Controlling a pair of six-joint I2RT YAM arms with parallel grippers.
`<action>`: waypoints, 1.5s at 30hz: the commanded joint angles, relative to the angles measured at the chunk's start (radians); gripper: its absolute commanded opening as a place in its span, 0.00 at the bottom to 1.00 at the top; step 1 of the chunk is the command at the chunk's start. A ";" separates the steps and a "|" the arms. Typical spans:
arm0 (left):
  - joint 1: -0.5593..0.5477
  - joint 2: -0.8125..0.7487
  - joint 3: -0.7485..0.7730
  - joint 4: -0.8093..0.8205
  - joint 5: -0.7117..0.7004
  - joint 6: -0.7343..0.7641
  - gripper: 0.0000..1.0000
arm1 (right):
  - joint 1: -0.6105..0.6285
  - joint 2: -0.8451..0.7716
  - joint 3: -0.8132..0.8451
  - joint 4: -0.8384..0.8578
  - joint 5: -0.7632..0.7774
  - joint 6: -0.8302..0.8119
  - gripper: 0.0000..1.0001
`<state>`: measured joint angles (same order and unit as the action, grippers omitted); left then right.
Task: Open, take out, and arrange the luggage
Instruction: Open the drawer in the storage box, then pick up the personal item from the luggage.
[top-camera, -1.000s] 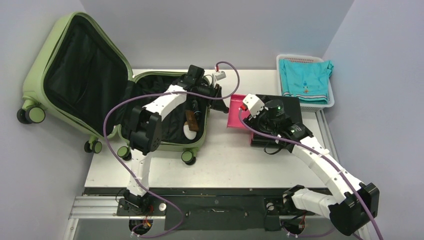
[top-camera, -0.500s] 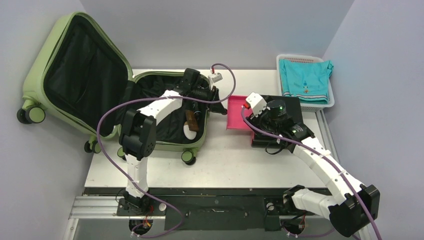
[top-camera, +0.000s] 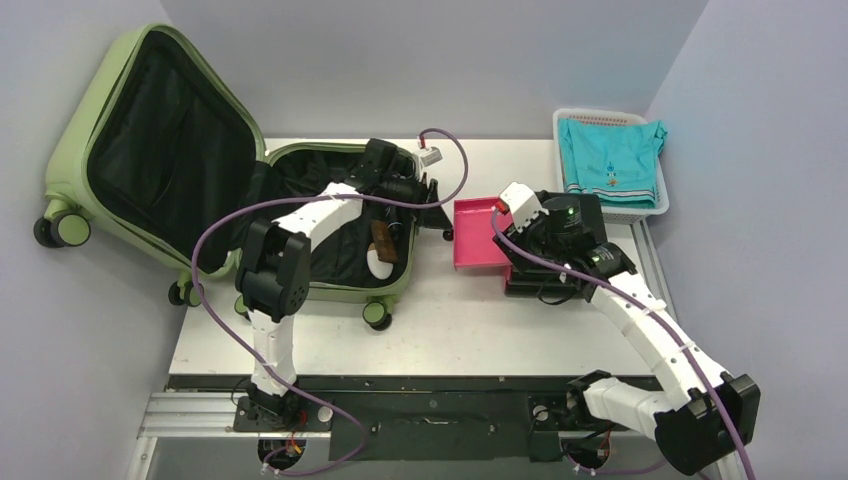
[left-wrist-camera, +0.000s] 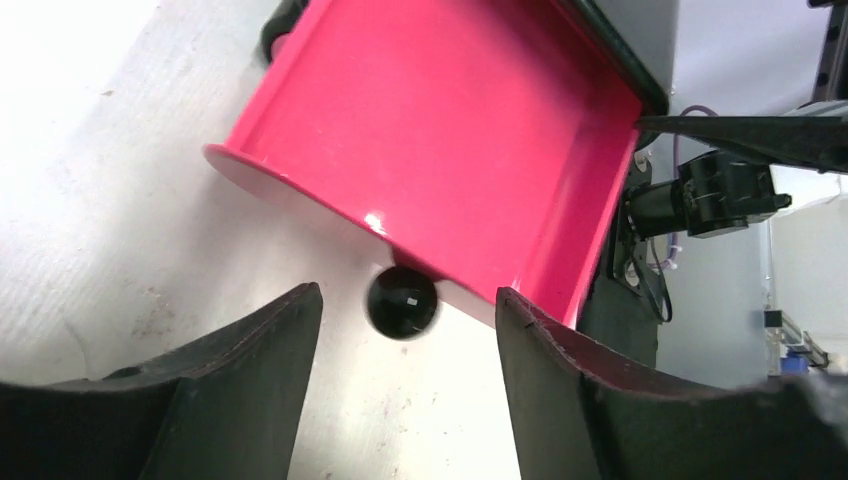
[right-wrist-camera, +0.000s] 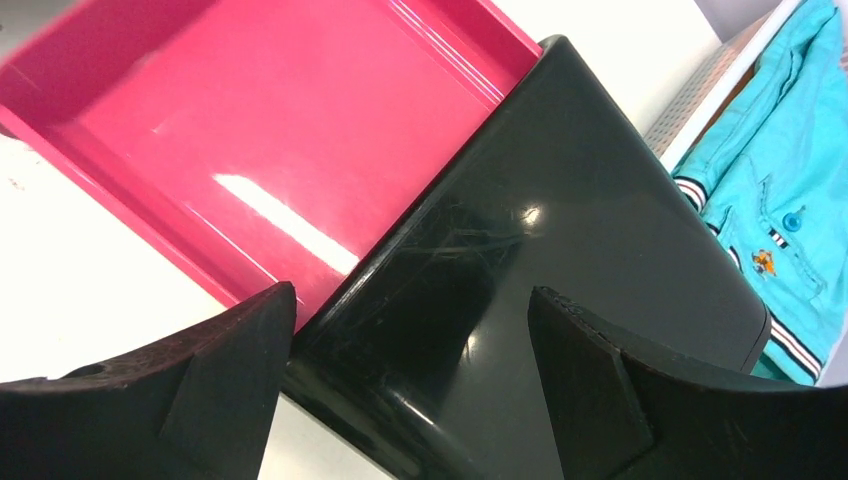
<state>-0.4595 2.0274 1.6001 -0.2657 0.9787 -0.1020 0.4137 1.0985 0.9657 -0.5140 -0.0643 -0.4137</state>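
Left wrist view: L end effector (left-wrist-camera: 405, 300) released, R end effector (right-wrist-camera: 410, 295) also released (over black case (right-wrist-camera: 560, 200)).

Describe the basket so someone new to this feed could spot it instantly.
Start at the table's far right corner, beyond the black case. The basket sits there: white mesh plastic, the only container holding a folded turquoise garment.

I record a white table (top-camera: 450, 330) bearing three items: an open green suitcase (top-camera: 200, 170) at left, a black-and-pink case (right-wrist-camera: 540, 230) right of centre, and a white basket (top-camera: 632, 212) at the far right corner.
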 joint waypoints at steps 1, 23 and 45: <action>0.029 -0.053 0.052 0.001 -0.024 0.022 0.68 | -0.052 -0.048 0.063 -0.065 -0.053 -0.016 0.81; 0.143 -0.204 0.092 -0.183 -0.530 0.046 0.96 | -0.300 -0.169 0.032 0.015 -0.258 0.040 0.85; 0.170 0.041 0.134 -0.265 -0.786 -0.069 0.90 | -0.319 -0.229 0.019 0.011 -0.306 0.004 0.85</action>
<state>-0.2882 2.0109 1.6745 -0.4938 0.2451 -0.1326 0.0986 0.9009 0.9958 -0.5568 -0.3500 -0.4099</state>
